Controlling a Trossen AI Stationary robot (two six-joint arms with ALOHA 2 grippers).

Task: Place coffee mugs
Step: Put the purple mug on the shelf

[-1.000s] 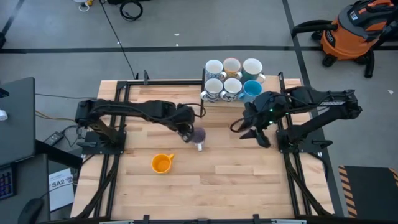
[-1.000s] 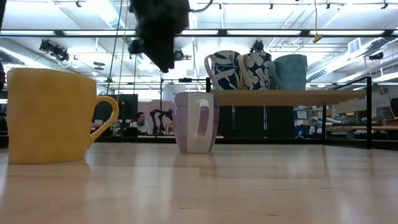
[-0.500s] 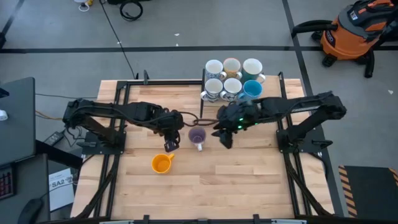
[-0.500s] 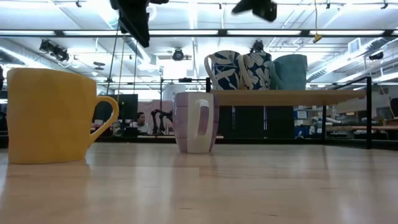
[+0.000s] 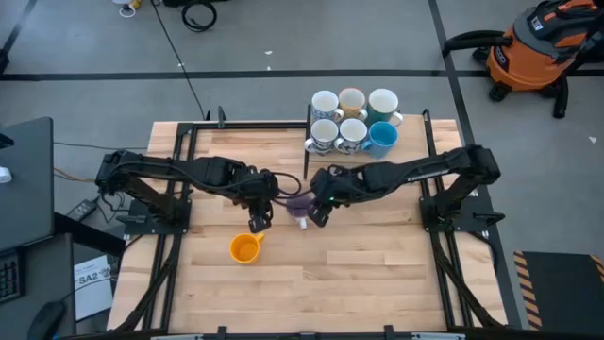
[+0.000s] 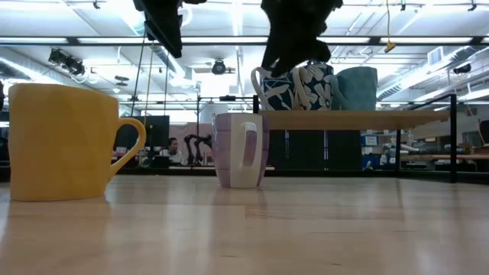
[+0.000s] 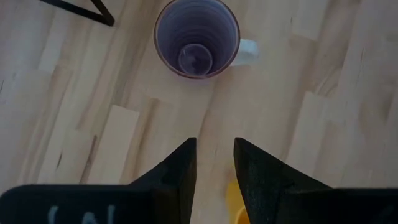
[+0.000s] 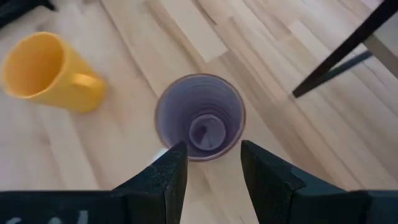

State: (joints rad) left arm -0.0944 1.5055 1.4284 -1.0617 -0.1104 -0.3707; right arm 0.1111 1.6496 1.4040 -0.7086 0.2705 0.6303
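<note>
Wooden table (image 5: 377,264), six mugs on shelf (image 5: 353,121), purple mug (image 5: 299,206), yellow mug (image 5: 244,248), left gripper (image 5: 258,220) and right gripper (image 5: 317,214) both open, empty.

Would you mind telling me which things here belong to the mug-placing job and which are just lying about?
Part of the job:
- purple mug, on the table between the two hands
- yellow mug, on the table
- six mugs on the raised shelf
- right hand, open above the purple mug

Lying about:
- orange shop vacuum
- cables on the floor
</note>
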